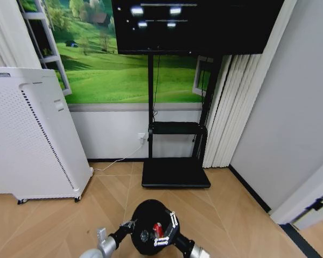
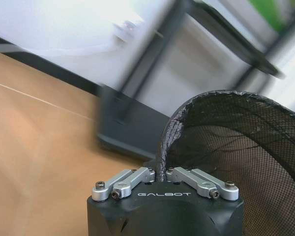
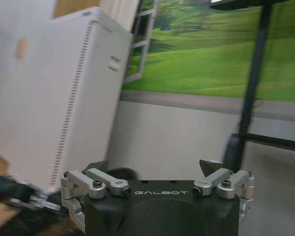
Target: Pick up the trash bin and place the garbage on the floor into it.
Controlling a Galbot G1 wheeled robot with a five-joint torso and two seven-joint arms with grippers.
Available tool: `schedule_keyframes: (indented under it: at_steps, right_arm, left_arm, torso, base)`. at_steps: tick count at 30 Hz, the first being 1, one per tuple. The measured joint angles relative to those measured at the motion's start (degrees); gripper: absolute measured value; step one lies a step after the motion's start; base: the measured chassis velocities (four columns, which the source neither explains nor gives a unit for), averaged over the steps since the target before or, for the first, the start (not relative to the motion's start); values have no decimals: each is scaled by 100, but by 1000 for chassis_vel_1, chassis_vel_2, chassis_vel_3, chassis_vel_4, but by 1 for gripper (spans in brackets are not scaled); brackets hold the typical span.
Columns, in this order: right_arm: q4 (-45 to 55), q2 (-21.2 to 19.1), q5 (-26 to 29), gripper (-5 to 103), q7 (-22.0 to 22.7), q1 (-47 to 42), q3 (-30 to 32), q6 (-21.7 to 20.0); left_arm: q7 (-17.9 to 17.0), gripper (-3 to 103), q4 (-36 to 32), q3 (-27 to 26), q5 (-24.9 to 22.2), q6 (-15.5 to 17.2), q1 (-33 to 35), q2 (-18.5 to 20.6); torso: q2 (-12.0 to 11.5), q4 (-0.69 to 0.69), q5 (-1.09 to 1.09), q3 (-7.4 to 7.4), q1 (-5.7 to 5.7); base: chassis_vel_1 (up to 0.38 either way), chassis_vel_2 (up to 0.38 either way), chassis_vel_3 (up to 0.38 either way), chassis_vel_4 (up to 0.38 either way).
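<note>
The black mesh trash bin [image 1: 145, 223] is held up low in the head view, with its round mouth facing the camera. My left gripper [image 1: 128, 224] is shut on its rim; in the left wrist view the fingers [image 2: 137, 178] pinch the rim's edge and the bin's mesh wall [image 2: 236, 147] curves away beside them. My right gripper [image 1: 169, 230] hovers over the bin's mouth. It stands open in the right wrist view [image 3: 156, 167] with nothing between its fingers. A small red piece [image 1: 158, 230] shows at the mouth beside that gripper; I cannot tell whether it lies inside.
A tall white perforated appliance [image 1: 27, 140] on casters stands at the left. Straight ahead is a black screen stand with a flat base [image 1: 175, 174] on the wooden floor. Pale curtains [image 1: 231, 107] and a grey wall close off the right.
</note>
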Motion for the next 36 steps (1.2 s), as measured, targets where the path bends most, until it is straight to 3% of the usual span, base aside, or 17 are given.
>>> schedule_keyframes:
  at_steps: [1,3,5,8,9,10,13,15,21,24,28,36]
  right_arm:
    - [0,0,0,100,0,0,0,0]
    - [-173,99,212,100,127,91,497,-78]
    - [-234,144,279,100,207,114,670,-144]
    - [-274,309,657,100,737,59,1365,-1104]
    - [-274,309,657,100,737,59,1365,-1104]
    - [-342,383,793,100,1168,55,1535,-1440]
    - [-441,459,839,100,1396,64,1699,-1687]
    - [-634,648,869,100,1770,169,1917,-1953]
    - [-693,983,1024,100,2033,197,2287,-2161]
    - [-767,1159,1140,100,2180,196,2545,-2190]
    - [-839,1219,1159,100,2190,229,2578,-2154]
    - [-928,1499,1062,100,2237,311,2504,-1979]
  left_arm:
    - [0,3,0,0,0,0,0,0]
    - [-449,3,-209,-422,-44,64,121,-18]
    - [-583,3,-276,-588,-43,75,159,-33]
    - [-996,3,-538,-1507,24,190,403,-86]
    - [-996,3,-538,-1507,24,190,403,-86]
    - [-1318,3,-719,-1903,-88,333,581,-112]
    - [-1620,3,-914,-2252,-261,496,812,-166]
    - [-1871,3,-1239,-2828,-403,673,1395,-378]
    - [-1916,3,-1519,-3507,-680,780,2164,-589]
    - [-1868,3,-1729,-4259,-1124,813,2854,-846]
    - [-1688,3,-1652,-4504,-1175,715,3157,-976]
    - [-1274,3,-829,-4748,-1010,388,3430,-1158]
  torso:
    - [0,0,0,0,0]
    - [0,0,-1,1,0]
    - [0,1,-2,1,0]
    - [0,-1,-5,1,0]
    - [0,-1,-5,1,0]
    - [0,-1,0,0,0]
    - [0,0,4,0,0]
    - [0,0,-4,0,0]
    - [0,3,-3,0,0]
    - [1,-1,-1,-1,0]
    - [2,0,2,-1,-1]
    - [2,0,0,0,0]
  base:
    - [0,0,0,0]
    - [0,0,0,0]
    - [0,0,0,0]
    - [0,0,0,0]
    - [0,0,0,0]
    - [0,0,0,0]
    - [0,0,0,0]
    - [0,0,0,0]
    - [0,0,0,0]
    - [0,0,0,0]
    - [0,0,0,0]
    - [0,0,0,0]
